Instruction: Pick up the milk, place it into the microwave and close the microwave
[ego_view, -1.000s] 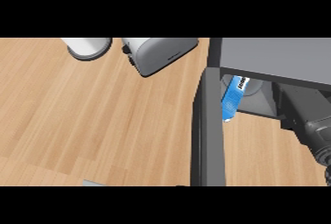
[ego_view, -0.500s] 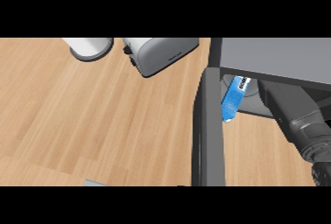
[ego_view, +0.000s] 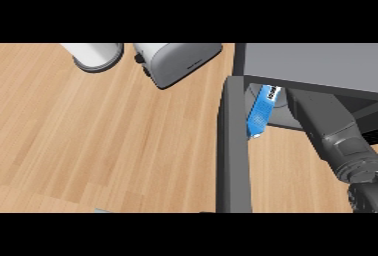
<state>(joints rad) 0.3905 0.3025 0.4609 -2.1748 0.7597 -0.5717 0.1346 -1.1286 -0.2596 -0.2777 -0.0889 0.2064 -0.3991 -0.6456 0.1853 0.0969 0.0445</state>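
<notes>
- The right arm (ego_view: 334, 135), grey and cylindrical with a ribbed joint, reaches into the microwave (ego_view: 310, 65); its hand is hidden, so I cannot tell how the fingers stand.
- The milk (ego_view: 260, 111), a slim blue carton, leans tilted at the opening, just left of the arm.
- The dark, flat door (ego_view: 232, 150) stands open.
- A rounded grey toaster (ego_view: 177, 60) and a white cylinder (ego_view: 94, 54) sit on the wood-grain counter (ego_view: 103, 140).

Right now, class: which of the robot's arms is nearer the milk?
Right. The right forearm reaches toward the microwave just right of the milk; its hand is hidden. The left arm is out of view.
</notes>
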